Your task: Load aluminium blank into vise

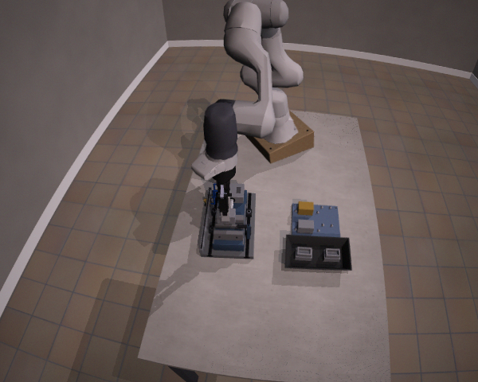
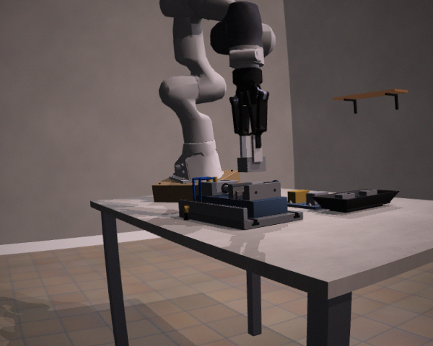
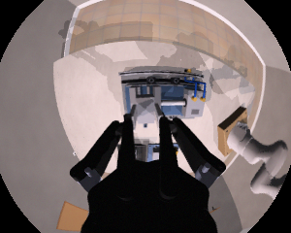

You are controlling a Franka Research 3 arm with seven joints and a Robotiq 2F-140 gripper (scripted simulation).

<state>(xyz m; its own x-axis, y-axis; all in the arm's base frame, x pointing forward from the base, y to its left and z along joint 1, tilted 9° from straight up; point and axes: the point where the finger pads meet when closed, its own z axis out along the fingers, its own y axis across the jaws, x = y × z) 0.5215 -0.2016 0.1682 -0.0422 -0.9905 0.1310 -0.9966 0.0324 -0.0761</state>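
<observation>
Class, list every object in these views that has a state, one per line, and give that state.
gripper: shut on a grey blank, above the vise
aluminium blank: held in the air, not yet seated
vise: open
brass blank: flat on the infeed plate
grey blank: flat on the infeed plate
two finished parts: flat in the outfeed tray, pocket up

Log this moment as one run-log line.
hand: shut on aluminium blank | position: above vise | outfeed tray: two finished parts | infeed plate: brass and aluminium blanks
</observation>
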